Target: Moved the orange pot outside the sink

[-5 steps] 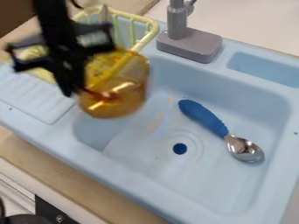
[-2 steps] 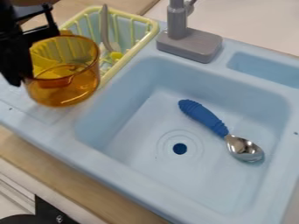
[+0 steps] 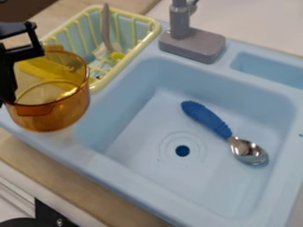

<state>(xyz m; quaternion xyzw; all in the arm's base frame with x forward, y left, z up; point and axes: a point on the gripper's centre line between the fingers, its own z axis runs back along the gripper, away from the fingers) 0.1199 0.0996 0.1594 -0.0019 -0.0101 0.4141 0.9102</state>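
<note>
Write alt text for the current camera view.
A black robot hand holds a see-through orange pot upright at the left of a light blue toy sink, outside its basin. A blue-handled metal spoon lies in the basin near the drain hole; a yellow dish rack and gray faucet stand behind.

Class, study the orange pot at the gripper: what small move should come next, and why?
Probably ease the orange pot gently down until its base is supported. The gripper has it beside the yellow rack, outside the sink basin, but whether its base touches anything is unclear.
</note>
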